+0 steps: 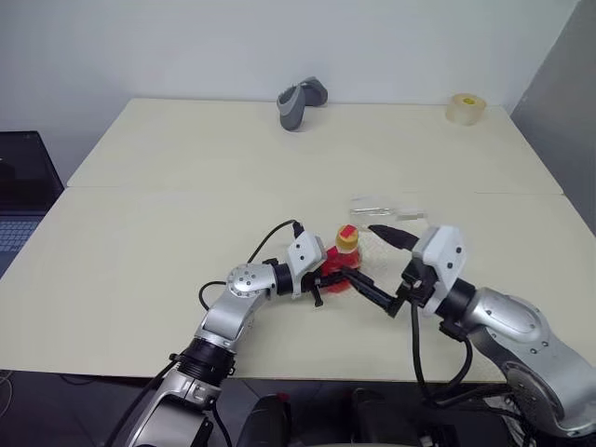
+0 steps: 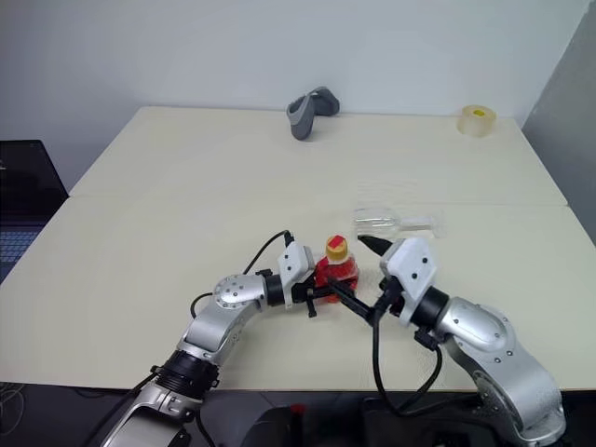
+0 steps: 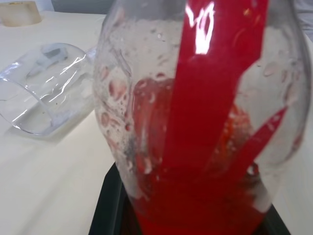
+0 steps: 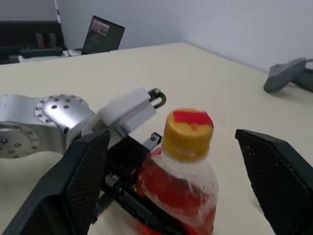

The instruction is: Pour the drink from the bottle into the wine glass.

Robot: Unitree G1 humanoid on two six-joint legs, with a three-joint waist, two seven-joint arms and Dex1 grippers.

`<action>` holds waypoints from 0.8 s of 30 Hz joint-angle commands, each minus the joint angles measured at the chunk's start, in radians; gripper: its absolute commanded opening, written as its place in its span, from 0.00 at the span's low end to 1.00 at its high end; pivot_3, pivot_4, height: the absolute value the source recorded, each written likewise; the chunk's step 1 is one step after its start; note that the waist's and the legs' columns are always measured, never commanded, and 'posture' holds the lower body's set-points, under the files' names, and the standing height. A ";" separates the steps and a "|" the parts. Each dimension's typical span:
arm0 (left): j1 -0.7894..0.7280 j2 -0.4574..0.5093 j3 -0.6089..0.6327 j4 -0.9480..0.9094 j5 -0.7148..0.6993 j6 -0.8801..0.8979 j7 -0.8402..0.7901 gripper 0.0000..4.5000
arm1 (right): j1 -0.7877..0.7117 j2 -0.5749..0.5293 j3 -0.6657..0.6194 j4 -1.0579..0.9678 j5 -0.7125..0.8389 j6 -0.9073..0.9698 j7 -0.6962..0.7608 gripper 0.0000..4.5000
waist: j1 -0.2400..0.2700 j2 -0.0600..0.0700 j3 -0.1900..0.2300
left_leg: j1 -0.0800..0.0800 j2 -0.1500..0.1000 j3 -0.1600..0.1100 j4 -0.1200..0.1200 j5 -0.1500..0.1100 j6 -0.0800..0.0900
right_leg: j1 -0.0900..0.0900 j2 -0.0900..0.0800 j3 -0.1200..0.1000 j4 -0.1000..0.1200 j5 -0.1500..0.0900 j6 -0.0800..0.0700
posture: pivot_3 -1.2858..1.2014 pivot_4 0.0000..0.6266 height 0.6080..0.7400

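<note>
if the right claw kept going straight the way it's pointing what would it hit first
Most likely the bottle. The right claw is open, and in its wrist view the yellow cap sits upright between its two fingers, with the left claw shut on the bottle's body just behind. Depth is hard to judge.

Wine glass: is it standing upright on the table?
No. The wine glass lies on its side on the table, beyond the bottle.

Silver arms, white wrist housings, black cables
</note>
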 commanded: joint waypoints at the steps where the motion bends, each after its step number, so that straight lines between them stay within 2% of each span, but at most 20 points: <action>1: 0.008 0.009 -0.002 0.000 0.005 0.012 -0.012 0.22 | -0.047 0.028 0.022 0.030 -0.051 -0.029 -0.036 0.97 | 0.000 0.000 0.000 | 0.000 0.000 0.000 0.000 0.000 0.000 | 0.000 0.000 0.000 0.000 0.000 0.000 | 0.52 0.24 1.00; 4: 0.014 0.015 -0.002 -0.011 0.002 0.018 -0.017 0.22 | -0.065 0.068 0.004 0.078 -0.063 -0.040 -0.062 0.97 | 0.000 0.000 0.000 | 0.000 0.000 0.000 0.000 0.000 0.000 | 0.000 0.000 0.000 0.000 0.000 0.000 | 0.52 0.24 1.00; 13: 0.012 0.028 0.002 -0.013 0.000 0.024 -0.031 0.22 | -0.015 0.050 -0.060 0.083 -0.069 -0.049 -0.061 0.97 | 0.000 0.000 0.000 | 0.000 0.000 0.000 0.000 0.000 0.000 | 0.000 0.000 0.000 0.000 0.000 -0.001 | 0.52 0.24 1.00; 19: 0.008 0.030 0.002 -0.006 -0.001 0.022 -0.039 0.22 | 0.070 0.002 -0.197 0.006 0.114 0.020 0.010 0.97 | -0.001 0.000 0.000 | 0.000 0.000 0.001 0.000 0.000 0.000 | 0.000 0.000 0.001 0.000 0.001 -0.001 | 0.52 0.24 1.00; 24: 0.006 0.029 -0.001 0.000 -0.001 0.018 -0.043 0.22 | 0.076 -0.055 -0.189 -0.050 0.257 0.101 0.059 0.97 | -0.002 0.000 0.000 | 0.001 0.001 0.000 0.000 0.000 0.000 | 0.000 0.001 0.000 0.000 0.000 -0.001 | 0.52 0.24 1.00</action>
